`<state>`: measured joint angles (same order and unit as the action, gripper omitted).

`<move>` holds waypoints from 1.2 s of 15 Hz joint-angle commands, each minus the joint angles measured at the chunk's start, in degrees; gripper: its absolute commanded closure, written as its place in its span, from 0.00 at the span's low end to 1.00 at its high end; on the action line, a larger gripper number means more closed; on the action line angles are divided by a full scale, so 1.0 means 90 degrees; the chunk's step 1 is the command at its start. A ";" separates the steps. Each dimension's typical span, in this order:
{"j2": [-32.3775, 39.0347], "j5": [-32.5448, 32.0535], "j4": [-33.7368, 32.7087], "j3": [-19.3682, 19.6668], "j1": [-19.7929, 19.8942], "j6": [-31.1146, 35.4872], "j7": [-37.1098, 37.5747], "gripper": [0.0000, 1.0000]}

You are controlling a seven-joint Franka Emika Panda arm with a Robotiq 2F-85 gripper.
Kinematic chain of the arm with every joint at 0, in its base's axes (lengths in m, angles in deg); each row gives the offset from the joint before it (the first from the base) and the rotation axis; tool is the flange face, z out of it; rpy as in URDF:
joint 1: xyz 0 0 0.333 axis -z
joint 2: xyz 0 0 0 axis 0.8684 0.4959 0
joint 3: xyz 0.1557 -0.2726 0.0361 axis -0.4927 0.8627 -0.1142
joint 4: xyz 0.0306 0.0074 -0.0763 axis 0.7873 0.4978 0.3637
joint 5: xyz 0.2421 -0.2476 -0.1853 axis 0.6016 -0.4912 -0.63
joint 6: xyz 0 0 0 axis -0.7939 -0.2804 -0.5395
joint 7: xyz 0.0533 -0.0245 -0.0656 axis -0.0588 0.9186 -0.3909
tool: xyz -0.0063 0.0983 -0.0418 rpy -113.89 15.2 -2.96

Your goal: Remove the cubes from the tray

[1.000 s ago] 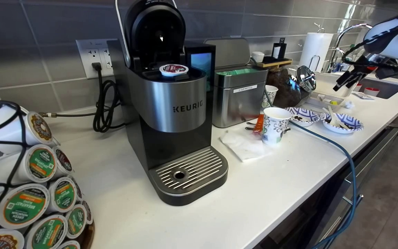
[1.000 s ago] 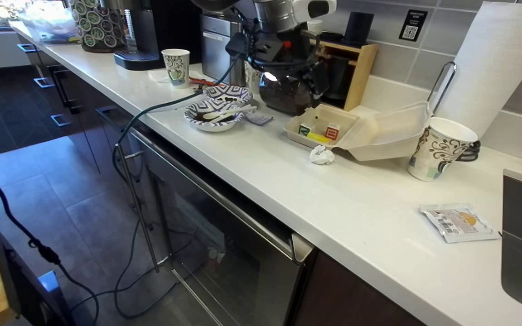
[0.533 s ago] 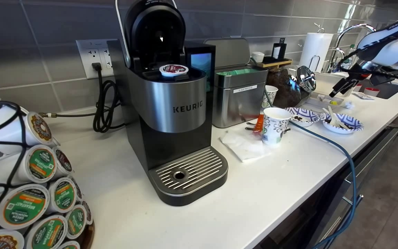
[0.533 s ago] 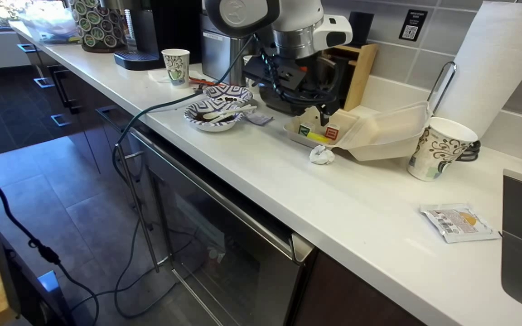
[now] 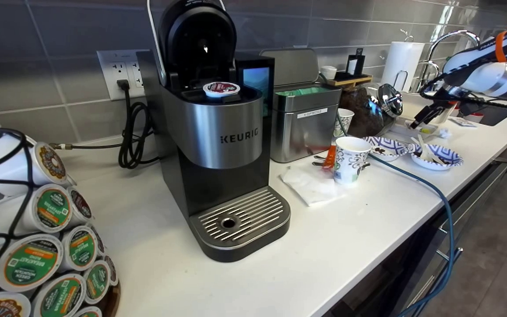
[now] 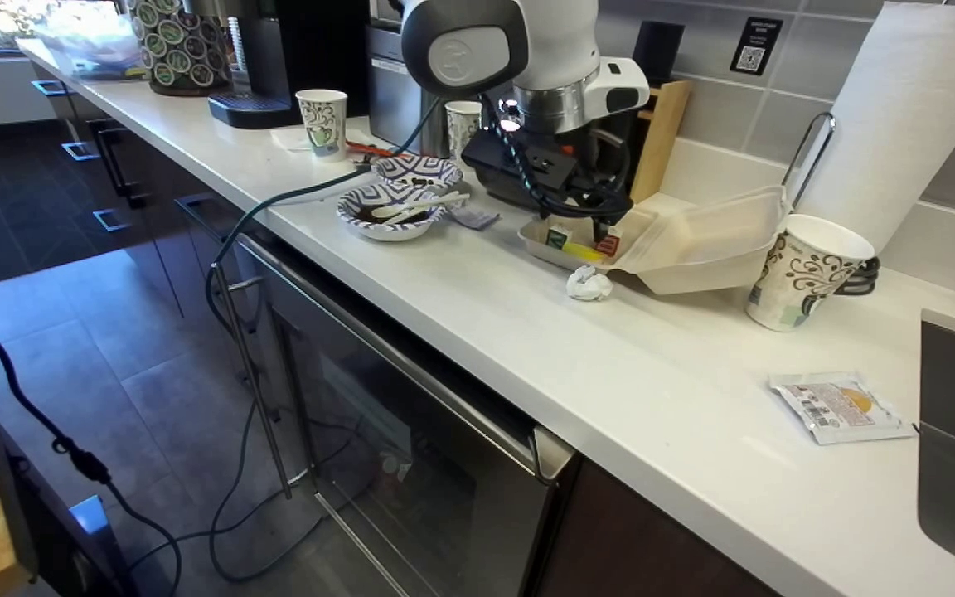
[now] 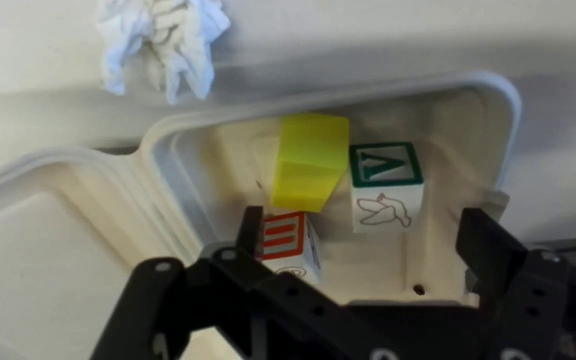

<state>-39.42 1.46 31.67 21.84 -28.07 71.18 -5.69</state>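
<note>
The gripper (image 7: 366, 227) is spread wide and holds nothing, its fingertips (image 6: 601, 228) over or just inside the tray (image 7: 358, 272), a pale clamshell box on the counter (image 6: 652, 398) with its lid (image 6: 714, 236) folded back; the depth is hard to judge. All the pieces in sight lie in the tray's base: a green-lettered cube (image 7: 388, 187), a red-lettered cube (image 7: 284, 242) and a yellow block (image 7: 310, 162), so the removing looks still to be done. In the wrist view one finger (image 7: 250, 227) covers part of the red-lettered cube — whether they touch, I cannot tell — while the opposite finger (image 7: 488, 245) overlaps the tray's edge. Lowering straight from here could press a tip onto that cube or that edge, and the tray, which looks light, would then probably slide or tip. Squeezing in on the green-lettered cube may drag the red-lettered one along, since it seems to sit in that finger's inward path; the yellow block, near both, could get wedged between. A pinch high on the cube, made without going deeper, might let it twist and drop.
</note>
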 commanded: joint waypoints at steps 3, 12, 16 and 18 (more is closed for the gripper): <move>0.0385 -0.0265 -0.0419 -0.0078 0.0145 0.0007 0.0002 0.10; -0.0118 -0.0226 -0.0071 -0.0024 0.0046 -0.0082 -0.0052 0.81; -0.0922 -0.0127 0.0563 -0.0083 0.0064 -0.0014 -0.0114 0.91; -0.1296 -0.0135 0.0893 -0.0009 0.0043 -0.0005 -0.0003 0.91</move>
<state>-44.44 -0.03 32.23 21.48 -27.78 71.13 -5.76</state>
